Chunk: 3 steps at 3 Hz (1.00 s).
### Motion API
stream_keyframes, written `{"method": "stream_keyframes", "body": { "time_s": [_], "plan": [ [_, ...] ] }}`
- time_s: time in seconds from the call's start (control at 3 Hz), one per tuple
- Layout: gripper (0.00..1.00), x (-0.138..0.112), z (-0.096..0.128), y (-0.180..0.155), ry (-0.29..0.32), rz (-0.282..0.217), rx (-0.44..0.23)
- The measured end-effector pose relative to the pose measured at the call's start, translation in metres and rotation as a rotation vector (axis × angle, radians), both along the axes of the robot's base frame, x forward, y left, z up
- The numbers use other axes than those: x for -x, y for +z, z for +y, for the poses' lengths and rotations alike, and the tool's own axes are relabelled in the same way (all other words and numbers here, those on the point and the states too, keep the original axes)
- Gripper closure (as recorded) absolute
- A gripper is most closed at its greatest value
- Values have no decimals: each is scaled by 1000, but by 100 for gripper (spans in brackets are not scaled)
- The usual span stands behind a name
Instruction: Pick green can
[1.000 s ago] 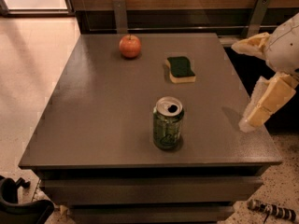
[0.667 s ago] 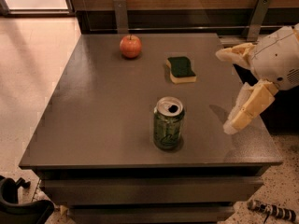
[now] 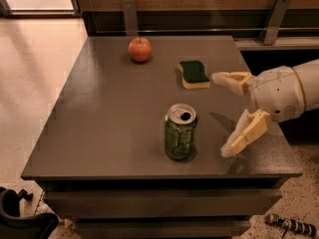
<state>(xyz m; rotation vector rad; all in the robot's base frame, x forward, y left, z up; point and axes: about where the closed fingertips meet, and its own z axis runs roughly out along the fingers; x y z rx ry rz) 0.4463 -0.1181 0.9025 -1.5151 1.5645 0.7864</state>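
Note:
The green can [image 3: 180, 132] stands upright on the dark grey table [image 3: 109, 108], near its front edge, silver top with the pull-tab opening showing. My gripper [image 3: 222, 114] comes in from the right, level with the can and a short way to its right, not touching it. It is open, with one pale finger [image 3: 230, 79] toward the back and the other finger [image 3: 244, 135] toward the front, both pointing left at the can.
A red apple [image 3: 140, 49] sits at the back of the table. A flat green-and-yellow sponge [image 3: 194, 74] lies back right, just behind my upper finger. A wooden wall with metal brackets [image 3: 130, 15] runs behind the table. Pale floor lies to the left.
My gripper has moved left over the table toward the green can, from beyond the right edge. The can, apple and sponge have not moved.

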Motion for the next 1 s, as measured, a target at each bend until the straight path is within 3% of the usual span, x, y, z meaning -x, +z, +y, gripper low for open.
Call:
{"method": "stream_keyframes", "body": {
  "time_s": [0.33,0.67,1.0],
  "plan": [
    [0,-1,23,-12,37,-18,-166],
    [0,2,36,-15,55,-32,-254],
    [0,5,45,-19,65,-42,-293]
  ]
}}
